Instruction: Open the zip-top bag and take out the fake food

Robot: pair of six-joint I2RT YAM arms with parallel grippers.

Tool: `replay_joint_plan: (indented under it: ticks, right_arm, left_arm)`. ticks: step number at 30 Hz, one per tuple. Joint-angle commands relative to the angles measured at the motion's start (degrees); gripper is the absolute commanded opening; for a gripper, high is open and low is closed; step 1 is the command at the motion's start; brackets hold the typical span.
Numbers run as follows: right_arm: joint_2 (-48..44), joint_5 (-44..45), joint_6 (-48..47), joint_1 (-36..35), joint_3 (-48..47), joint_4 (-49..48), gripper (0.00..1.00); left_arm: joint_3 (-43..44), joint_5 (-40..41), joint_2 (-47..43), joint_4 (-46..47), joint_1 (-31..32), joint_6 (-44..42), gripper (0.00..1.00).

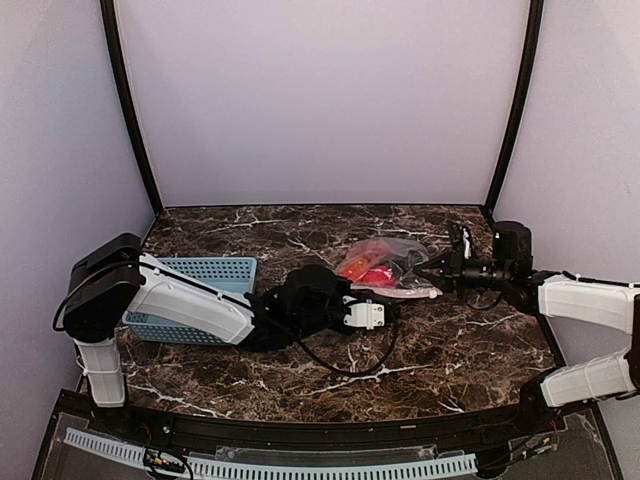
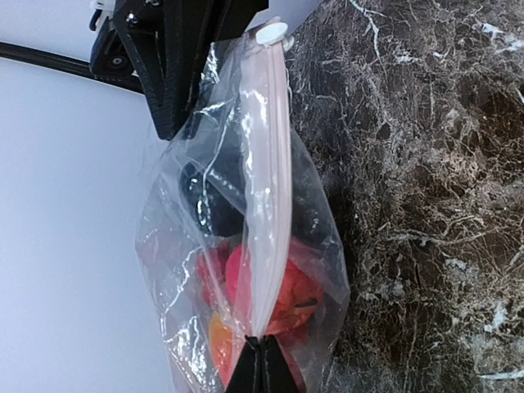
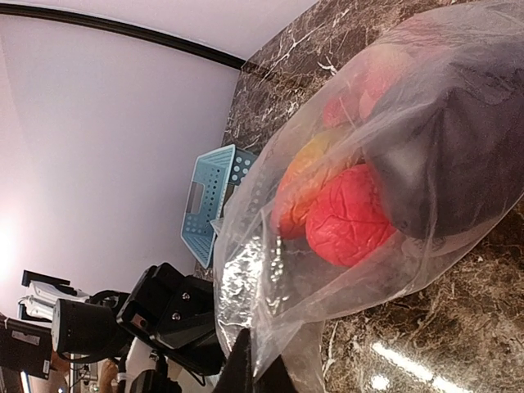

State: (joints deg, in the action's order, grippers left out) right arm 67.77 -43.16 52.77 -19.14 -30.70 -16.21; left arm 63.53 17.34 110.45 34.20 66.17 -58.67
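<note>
The clear zip-top bag [image 1: 385, 265] lies on the marble table between the two arms, with fake food inside. In the left wrist view my left gripper [image 2: 258, 360] is shut on one end of the pale pink zip strip [image 2: 266, 180]; a white slider [image 2: 272, 33] sits at the far end. In the right wrist view my right gripper [image 3: 254, 370] is shut on a fold of the bag [image 3: 270, 278]. A red piece [image 3: 348, 217], an orange piece [image 3: 304, 182] and the dark purple eggplant [image 3: 454, 151] show through the plastic. In the top view the left gripper [image 1: 350, 288] and right gripper [image 1: 432, 268] flank the bag.
A light-blue perforated basket [image 1: 210, 272] stands at the left behind the left arm and also shows in the right wrist view [image 3: 213, 196]. A black cable [image 1: 340, 365] hangs in a loop from the left arm. Purple walls close in the table at the back and sides.
</note>
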Motion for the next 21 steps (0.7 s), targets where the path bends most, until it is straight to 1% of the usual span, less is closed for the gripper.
replay_joint_plan:
  ticks: [1, 2, 3, 4, 7, 8, 12, 13, 14, 16, 18, 19, 20, 21]
  right_arm:
    - [-0.9, 0.8, -2.6, -0.6, -1.1, 1.2, 0.19]
    - [-0.8, 1.0, -3.5, -0.6, -1.8, 2.3, 0.33]
    - [-1.0, 1.3, -4.8, -0.6, -2.8, 3.8, 0.42]
    - [-1.1, 1.7, -6.3, -0.6, -3.8, 5.9, 0.49]
    - [-2.3, 3.2, -11.5, -0.6, -7.1, 9.9, 0.62]
    - [-3.2, 4.0, -13.2, -0.6, -7.9, 11.0, 0.66]
    - [-8.5, 9.8, -20.0, -0.6, -9.5, 13.9, 0.82]
    - [-10.3, 11.0, -21.7, -0.6, -9.3, 13.8, 0.85]
    - [-11.9, 12.0, -23.2, -0.5, -9.0, 13.6, 0.87]
    - [-15.3, 13.7, -25.5, -0.5, -8.1, 13.2, 0.88]
    - [-18.0, 13.5, -26.0, -0.4, -6.0, 10.9, 0.82]
    - [-18.7, 14.3, -25.1, -0.4, -5.2, 10.0, 0.77]
    - [-18.4, 14.5, -24.4, -0.3, -4.8, 9.2, 0.74]
    - [-17.3, 13.8, -24.1, -0.2, -4.9, 9.7, 0.75]
  left_arm:
    - [-0.9, -3.1, -6.1, -2.1, 0.1, 4.1, 0.01]
    - [-0.6, -3.4, -7.1, -2.9, 0.0, 5.8, 0.01]
    - [-0.1, -4.3, -7.6, -6.0, -0.3, 6.9, 0.01]
    - [1.1, -5.4, -8.5, -7.7, -0.6, 9.5, 0.01]
    - [5.2, -8.7, -11.0, -18.3, -2.5, 15.2, 0.01]
    - [6.1, -10.0, -11.5, -20.4, -2.9, 17.6, 0.01]
    - [10.4, -12.1, -13.2, -31.4, -5.0, 22.1, 0.01]
    - [11.9, -12.5, -13.4, -32.6, -5.6, 22.8, 0.01]
    - [12.7, -13.7, -13.5, -36.1, -6.1, 24.4, 0.01]
    - [15.2, -15.5, -13.7, -40.1, -7.3, 26.7, 0.01]
    - [15.7, -15.8, -14.3, -40.3, -7.9, 27.6, 0.01]
    - [14.7, -16.0, -14.8, -39.7, -7.9, 27.6, 0.01]
    - [13.9, -16.2, -15.1, -37.6, -7.8, 27.9, 0.02]
    - [12.1, -16.8, -15.4, -36.3, -7.4, 28.0, 0.05]
